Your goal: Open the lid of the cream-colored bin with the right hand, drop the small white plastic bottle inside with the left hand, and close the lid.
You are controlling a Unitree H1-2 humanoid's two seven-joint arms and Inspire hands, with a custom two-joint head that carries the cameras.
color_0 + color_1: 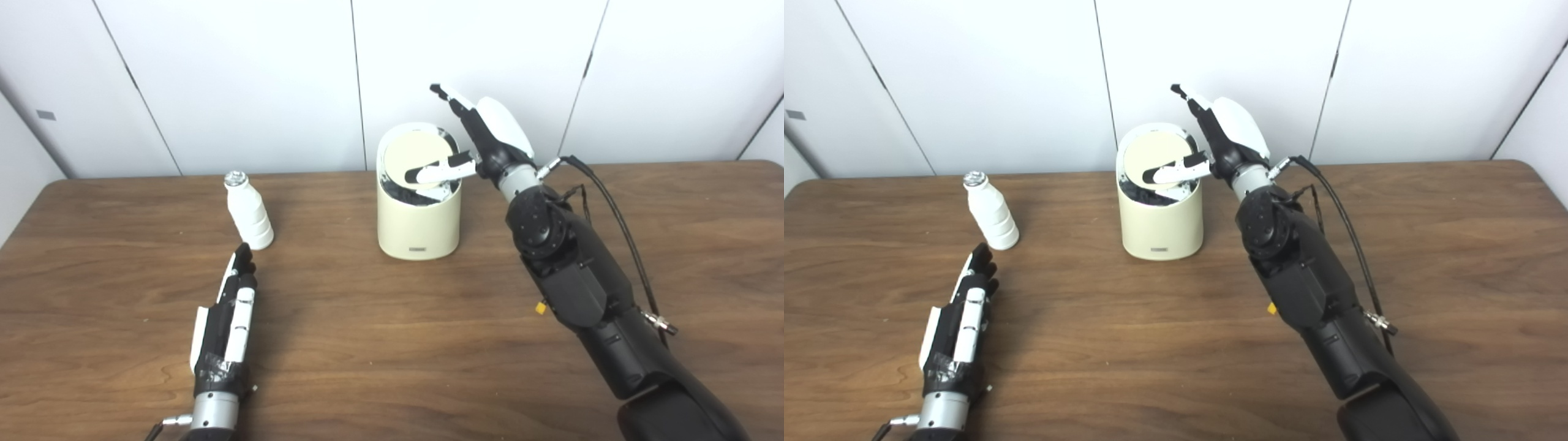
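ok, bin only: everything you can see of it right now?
The bin is a small cream cylinder, smooth like plastic, with a small label low on its front. It stands upright on the table, right of the bottle. Its round lid is shut, with a glossy dark surface along the front edge. The right hand is at the rim, one finger across the lid. Contents can't be made out.

One bottle (249, 211), white with a silver cap, just beyond the left hand (225, 321). One bin (419, 211), cream, below the right hand (484, 138); one round lid (415, 154) on it, closed, beneath that hand's thumb. Two hands. One table (392, 343), wooden.
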